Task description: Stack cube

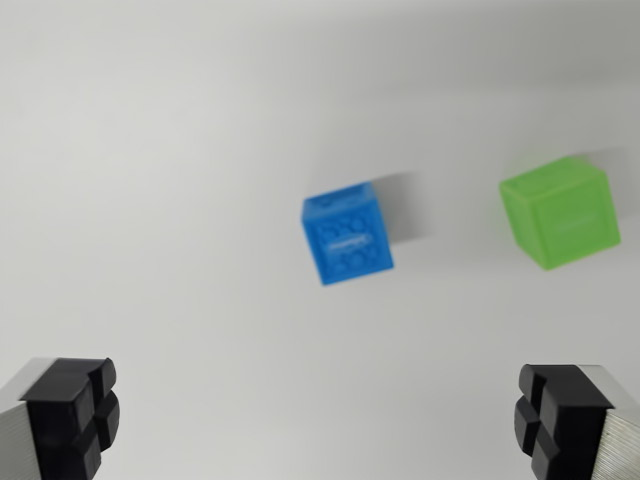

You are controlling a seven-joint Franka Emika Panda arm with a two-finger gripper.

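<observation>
Two black fingertips (75, 415) sit right up against the lens, one in each bottom corner, and both are cut off by the frame edge, so only their blocky pads and a strip of grey metal show. That puts the end effector (320, 420) spread wide open, nothing between the pads, hanging above the bench (160, 150).

Out ahead, the blue cube (347, 236) rests on the white bench just right of centre. Blur smears the whole picture, so the raised pattern on its near face reads only as rings and a bar; any lettering is too soft to make out. It sits turned, not square to the view: its top edge climbs toward the wrist view's right. Being a cube, it shows no long axis.

Further to the wrist view's right sits the green cube (559, 212), near the frame edge but fully in view, also twisted the same way, its near face showing a faint recessed square. Both cubes stand apart from each other, each flat on the bench, each trailing a grey shadow up and to the right. Neither cube touches the fingertips.
</observation>
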